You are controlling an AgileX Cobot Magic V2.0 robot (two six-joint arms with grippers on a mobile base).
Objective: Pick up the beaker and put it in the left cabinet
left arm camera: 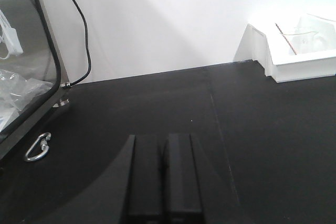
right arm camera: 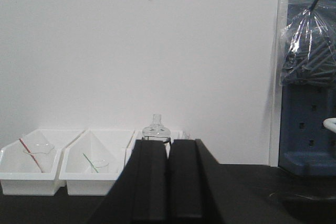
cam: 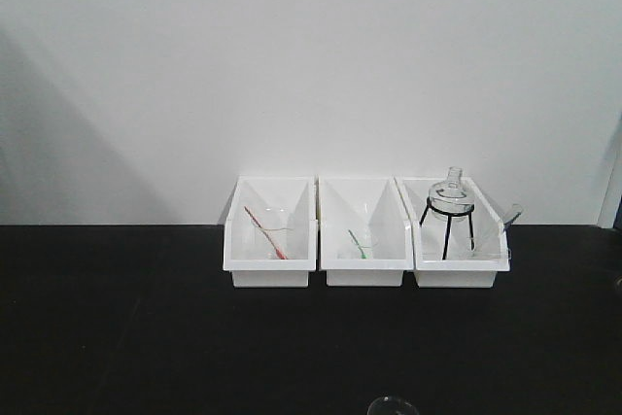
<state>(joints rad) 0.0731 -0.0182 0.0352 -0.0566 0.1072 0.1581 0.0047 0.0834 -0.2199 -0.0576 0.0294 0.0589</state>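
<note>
A clear glass piece with a spout (cam: 501,235) leans in the right white bin (cam: 457,274), beside the round flask on its black tripod (cam: 449,203). Another clear glass rim (cam: 392,405) peeks over the bottom edge of the front view. I cannot tell which of the two is the beaker. Only a grey, dark-edged side of the left cabinet (left arm camera: 23,51) shows, at the left of the left wrist view. My left gripper (left arm camera: 163,139) hangs shut and empty over the black bench. My right gripper (right arm camera: 168,142) is also shut and empty, facing the bins.
The left bin (cam: 270,274) holds a beaker with a red rod (cam: 267,232). The middle bin (cam: 364,274) holds a beaker with a green rod (cam: 358,245). A blue pegboard (right arm camera: 307,129) with a hanging bag (right arm camera: 310,45) stands at the right. A carabiner (left arm camera: 37,148) and a cable (left arm camera: 79,24) lie near the cabinet.
</note>
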